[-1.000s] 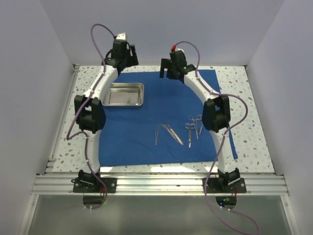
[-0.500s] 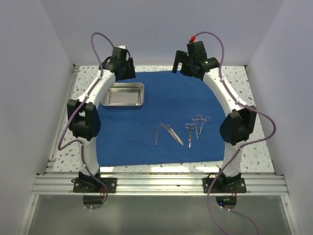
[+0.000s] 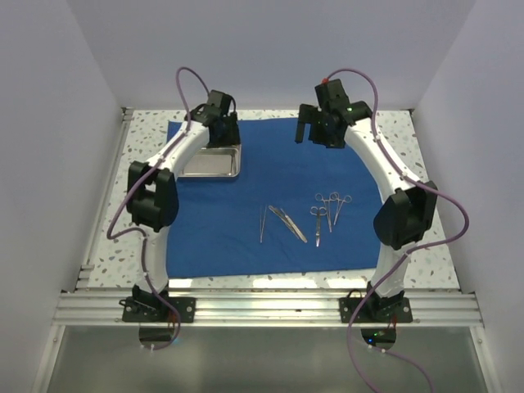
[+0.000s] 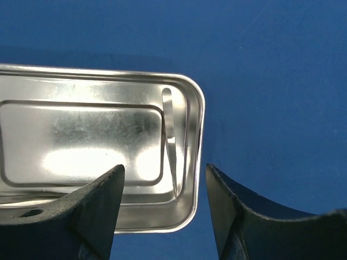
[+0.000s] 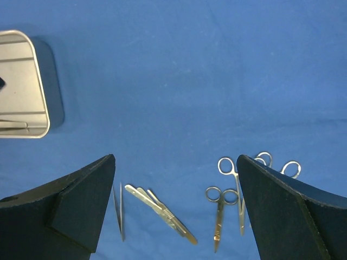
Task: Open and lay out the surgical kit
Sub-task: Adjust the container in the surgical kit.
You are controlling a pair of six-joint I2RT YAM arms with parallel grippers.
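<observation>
We see the steel tray (image 3: 210,163) on the blue cloth (image 3: 237,246) spread over the counter (image 3: 430,155). Our left pincer (image 4: 164,169) hangs open astride the tray's end rim, and slim instruments lie inside the tray. Our right pincer (image 5: 174,157), right of the tray, gapes wide and holds nothing. The ring-handled instruments (image 3: 327,209) and straight instruments (image 3: 278,223) lie on the cloth, nearer than the tray and to its right.

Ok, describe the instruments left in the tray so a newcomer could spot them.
Start at the big blue cloth; near its far left corner sits the shiny steel tray. Inside, along one wall, lies a slim silver instrument, and along another wall lies a second. The other instruments lie in a row on the bare cloth nearer the front; these two are in the tray.
</observation>
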